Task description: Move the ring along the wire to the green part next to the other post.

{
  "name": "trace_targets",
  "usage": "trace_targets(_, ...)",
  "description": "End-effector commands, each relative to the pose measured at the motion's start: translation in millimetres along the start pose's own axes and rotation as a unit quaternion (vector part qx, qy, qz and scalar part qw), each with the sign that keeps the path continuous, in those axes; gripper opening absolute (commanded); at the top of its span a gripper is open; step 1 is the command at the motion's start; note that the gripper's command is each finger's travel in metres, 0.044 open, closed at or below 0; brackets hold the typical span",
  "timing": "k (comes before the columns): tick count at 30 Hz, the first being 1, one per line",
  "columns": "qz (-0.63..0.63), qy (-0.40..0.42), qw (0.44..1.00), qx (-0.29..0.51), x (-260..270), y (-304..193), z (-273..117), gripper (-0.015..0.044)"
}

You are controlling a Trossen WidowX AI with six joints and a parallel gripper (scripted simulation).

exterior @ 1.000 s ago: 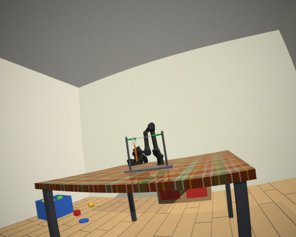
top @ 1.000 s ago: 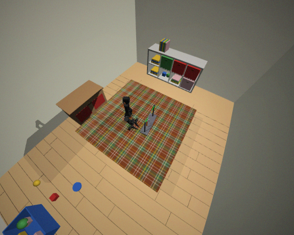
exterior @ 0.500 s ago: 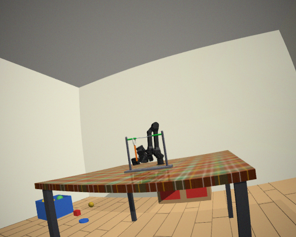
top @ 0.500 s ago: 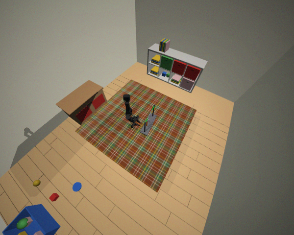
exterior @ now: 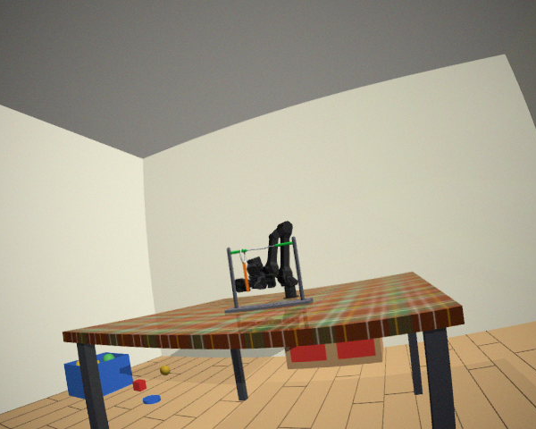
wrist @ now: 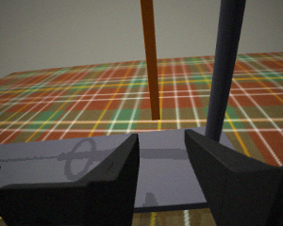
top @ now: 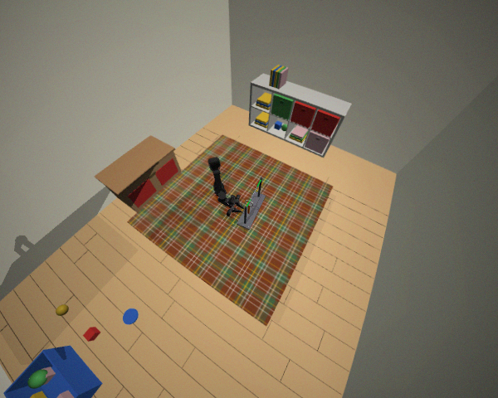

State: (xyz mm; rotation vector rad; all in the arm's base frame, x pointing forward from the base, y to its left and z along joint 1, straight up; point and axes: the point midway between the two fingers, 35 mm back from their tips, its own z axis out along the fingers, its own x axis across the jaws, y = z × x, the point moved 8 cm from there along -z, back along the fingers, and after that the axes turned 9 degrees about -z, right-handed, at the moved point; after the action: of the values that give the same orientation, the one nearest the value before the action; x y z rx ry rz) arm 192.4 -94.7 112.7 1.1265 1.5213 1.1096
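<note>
We think this place is a child's playroom in a home. On the wooden floor we see a blue toy bin with a green ball inside. By the wall there stands a white cube shelf, which has coloured boxes and books. We also see a tartan-patterned table.

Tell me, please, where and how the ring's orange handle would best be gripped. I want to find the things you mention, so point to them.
I would grip the orange handle [exterior: 246, 277] [wrist: 151, 66] around its lower half, coming level from the arm's side with the fingers either side. It is a slim, straight bar hanging nearly upright, its lower end free above the base plate [exterior: 263, 307] [wrist: 167, 176], well below the wire.
</note>
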Motion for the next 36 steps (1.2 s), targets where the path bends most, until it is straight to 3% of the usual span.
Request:
trace_targets(1, -0.007, -0.003, 1.0, -0.008, 0.0, 6.6, 4.5, 0.016)
trace_targets(36, -0.007, -0.003, 1.0, -0.009, -4.0, 10.0, 51.2, 0.016)
